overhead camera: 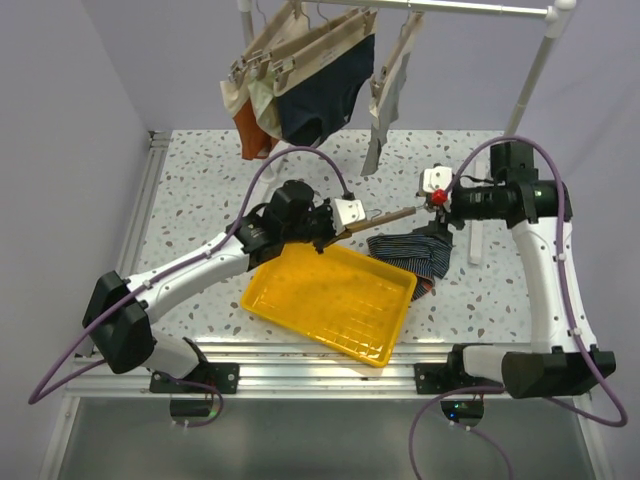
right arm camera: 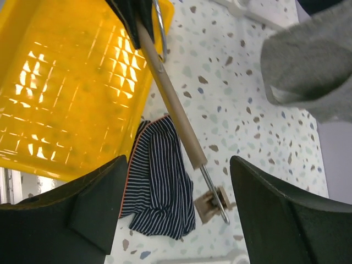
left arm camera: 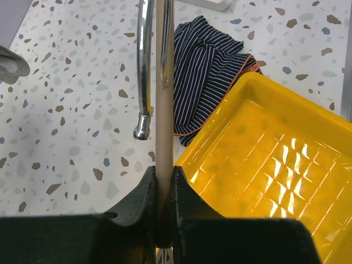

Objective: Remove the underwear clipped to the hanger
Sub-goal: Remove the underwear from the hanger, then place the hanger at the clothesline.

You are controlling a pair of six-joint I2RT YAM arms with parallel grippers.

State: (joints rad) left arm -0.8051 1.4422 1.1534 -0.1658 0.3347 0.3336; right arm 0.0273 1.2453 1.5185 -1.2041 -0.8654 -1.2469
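Note:
My left gripper is shut on the wooden bar of a hanger, held low over the table; in the left wrist view the jaws pinch the bar, with its metal hook beside it. My right gripper is open and empty above the hanger's far end. In the right wrist view the end clip holds nothing. The navy striped underwear lies crumpled on the table beside the tray.
A yellow tray sits at the front centre. On the rack at the back hang orange-red, cream, navy and grey-white underwear, clipped to hangers. The rack's white post stands right.

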